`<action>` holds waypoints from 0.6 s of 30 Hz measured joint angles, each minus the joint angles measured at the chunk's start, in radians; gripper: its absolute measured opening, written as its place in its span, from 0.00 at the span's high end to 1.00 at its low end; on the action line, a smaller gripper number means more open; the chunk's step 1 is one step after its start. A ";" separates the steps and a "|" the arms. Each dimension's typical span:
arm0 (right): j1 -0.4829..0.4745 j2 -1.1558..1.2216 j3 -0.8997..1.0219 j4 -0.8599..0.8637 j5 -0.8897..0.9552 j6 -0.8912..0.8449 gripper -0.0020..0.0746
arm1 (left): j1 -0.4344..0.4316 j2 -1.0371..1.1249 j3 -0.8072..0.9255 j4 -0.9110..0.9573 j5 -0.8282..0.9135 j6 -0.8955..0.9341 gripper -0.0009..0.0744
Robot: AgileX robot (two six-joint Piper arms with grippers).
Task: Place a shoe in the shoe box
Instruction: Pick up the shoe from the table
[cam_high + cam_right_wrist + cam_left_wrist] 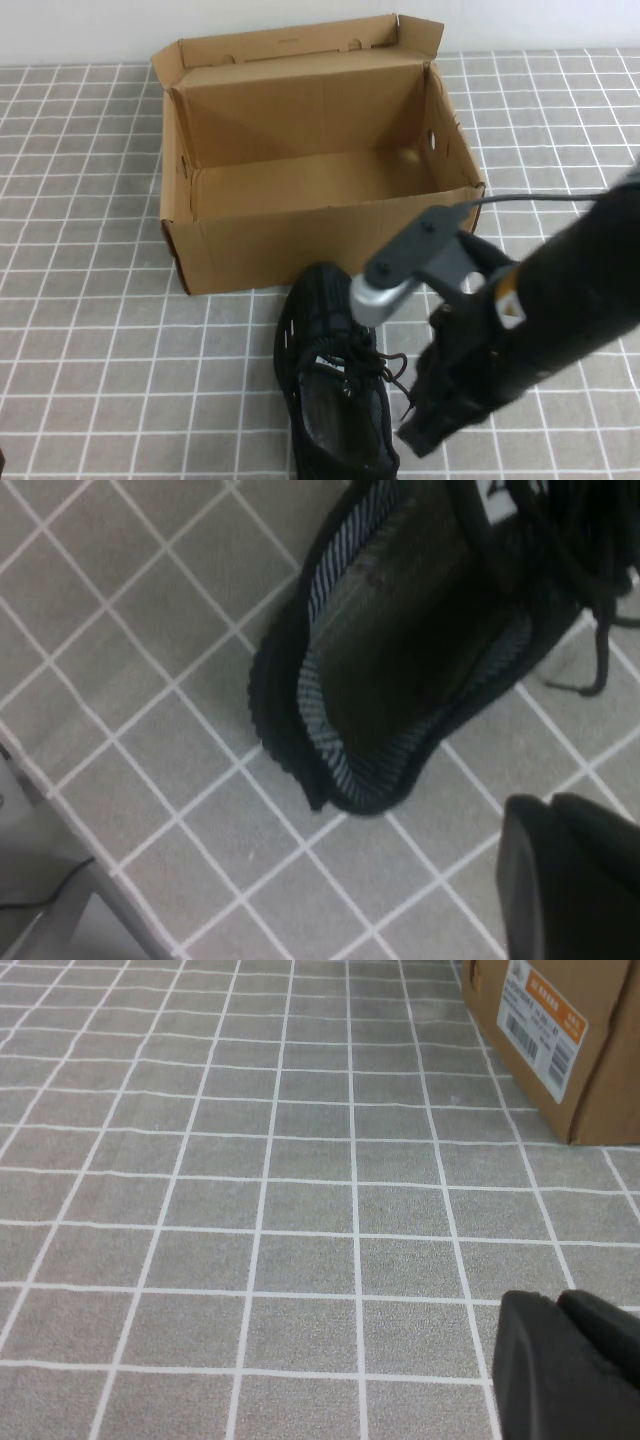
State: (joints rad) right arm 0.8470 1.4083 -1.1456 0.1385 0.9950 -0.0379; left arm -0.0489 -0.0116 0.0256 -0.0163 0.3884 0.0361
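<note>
The black knit shoe (325, 330) lies on the tiled table just in front of the shoe box, toe toward the box and its opening facing up. The brown cardboard shoe box (270, 240) stands open and empty at the back middle, its lid flap up behind it. My right gripper (422, 438) hangs shut and empty just to the right of the shoe's heel. In the right wrist view the shoe's grey-lined opening (400, 660) lies beyond the shut gripper (548, 805). My left gripper (558, 1300) is shut and empty over bare tiles, out of the high view.
A box corner with an orange and white label (545, 1020) shows in the left wrist view. The grey tiled cloth (100, 330) spreads to the left of the shoe. The table's edge and a cable (40, 900) lie close behind the shoe's heel.
</note>
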 joint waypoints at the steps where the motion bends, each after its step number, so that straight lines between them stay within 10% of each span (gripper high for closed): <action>1: 0.004 0.014 -0.013 -0.005 0.000 0.000 0.99 | 0.000 0.000 0.000 0.000 0.000 0.000 0.99; 11: 0.004 0.107 -0.101 -0.041 0.000 -0.050 0.86 | 0.000 0.000 0.000 0.000 0.000 0.000 0.99; 18: 0.007 0.121 -0.107 -0.073 -0.006 -0.177 0.49 | 0.000 0.000 0.000 0.000 0.000 0.000 0.99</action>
State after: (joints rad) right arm 0.8538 1.5288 -1.2524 0.0654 0.9891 -0.2149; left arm -0.0489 -0.0116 0.0256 -0.0163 0.3884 0.0361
